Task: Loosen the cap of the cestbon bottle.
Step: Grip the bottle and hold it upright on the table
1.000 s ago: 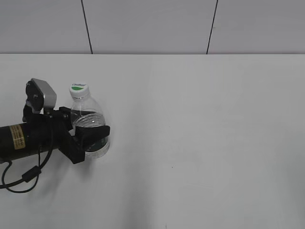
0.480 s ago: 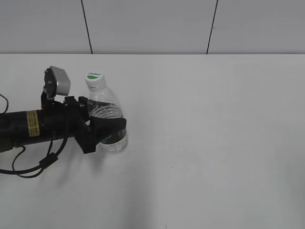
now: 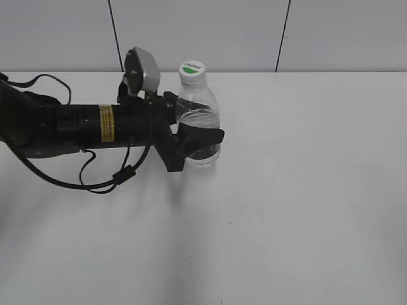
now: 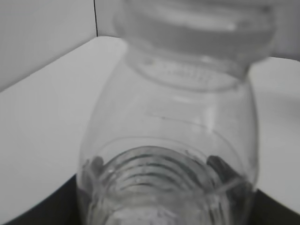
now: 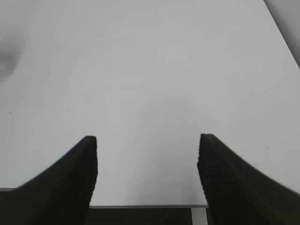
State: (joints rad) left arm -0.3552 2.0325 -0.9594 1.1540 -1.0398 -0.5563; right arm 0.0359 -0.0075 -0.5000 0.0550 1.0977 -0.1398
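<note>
I have the left gripper (image 3: pixel 202 141) clamped around the ribbed body of the cestbon bottle (image 3: pixel 198 127), which is held upright in the air above the white counter (image 3: pixel 305 190), left of centre. Its white cap (image 3: pixel 193 70) sits clear above the jaws, untouched. My right gripper (image 5: pixel 147 178) hangs over bare counter with its jaws wide apart and nothing between them. The thin plastic looks light and easily crushed, so I'd grip the cap by its rim with the right gripper while the left steadies the body.
</note>
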